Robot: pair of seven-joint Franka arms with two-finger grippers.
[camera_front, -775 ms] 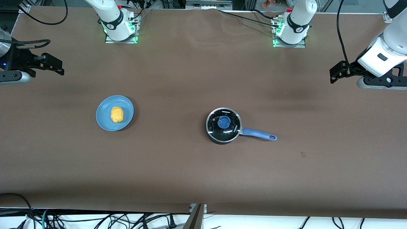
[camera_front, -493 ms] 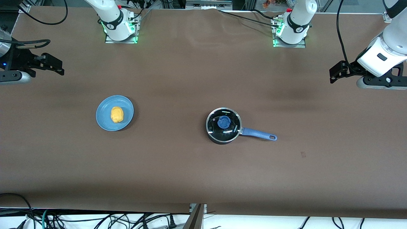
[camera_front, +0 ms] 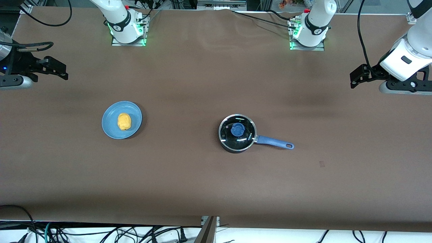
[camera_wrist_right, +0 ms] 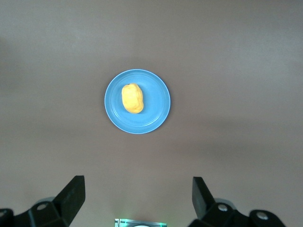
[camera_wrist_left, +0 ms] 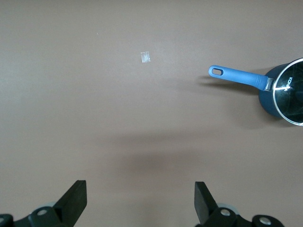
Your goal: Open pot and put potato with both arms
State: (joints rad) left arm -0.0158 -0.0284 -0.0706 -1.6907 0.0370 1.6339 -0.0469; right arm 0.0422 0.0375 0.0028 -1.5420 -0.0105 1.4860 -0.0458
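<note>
The black pot stands mid-table with its glass lid on and the blue knob on top. Its blue handle points toward the left arm's end; the left wrist view shows the pot partly cut off. The yellow potato lies on a blue plate toward the right arm's end, and both potato and plate show in the right wrist view. My left gripper hangs open and empty over the table's left-arm end. My right gripper hangs open and empty over the right-arm end.
Both arm bases glow green along the table edge farthest from the front camera. A small pale mark lies on the brown cloth nearer the camera than the handle. Cables run below the near edge.
The left arm's wrist has not moved. The pot, plate, potato and right arm stay where they were.
</note>
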